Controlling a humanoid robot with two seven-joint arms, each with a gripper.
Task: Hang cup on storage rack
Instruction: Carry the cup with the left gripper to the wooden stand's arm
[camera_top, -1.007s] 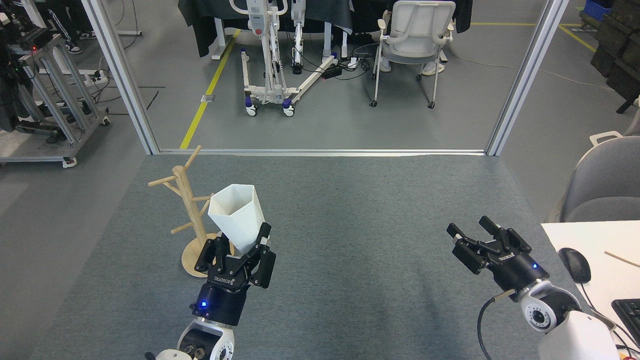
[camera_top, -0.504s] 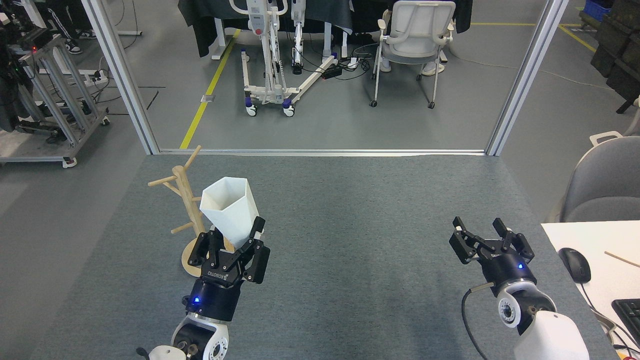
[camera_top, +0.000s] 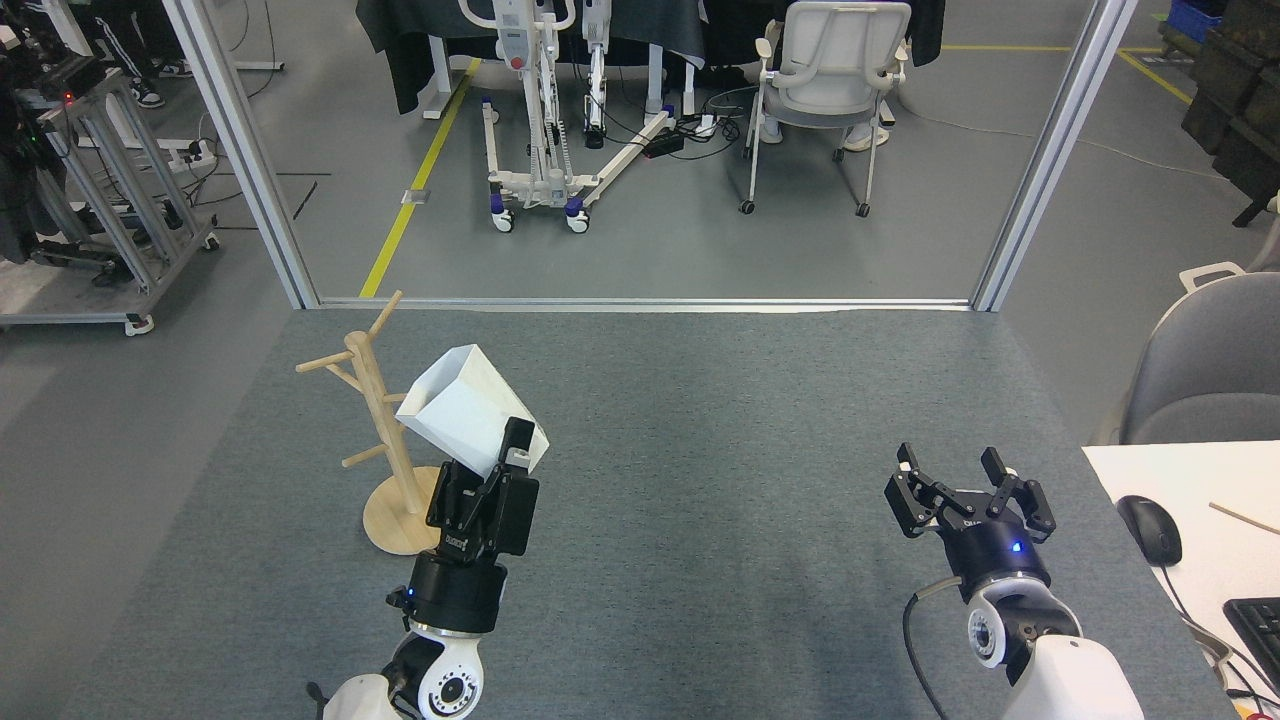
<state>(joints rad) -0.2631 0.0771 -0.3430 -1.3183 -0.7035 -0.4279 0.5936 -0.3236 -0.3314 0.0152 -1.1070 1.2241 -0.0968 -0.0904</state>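
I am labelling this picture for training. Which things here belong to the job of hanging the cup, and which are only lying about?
Belong to the job:
- cup, tilted, held in the left gripper
- storage rack, no cup on it

Only lying about:
- right gripper, open, holding nothing
- computer mouse
- keyboard
- white chair

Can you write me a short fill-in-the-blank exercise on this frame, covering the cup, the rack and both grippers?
1. The white cup is held by the ____ gripper.
2. The storage rack is made of light ____.
3. The right gripper is open and holds ____.
4. The cup's mouth is tipped toward the ____.

Missing words: left; wood; nothing; rack
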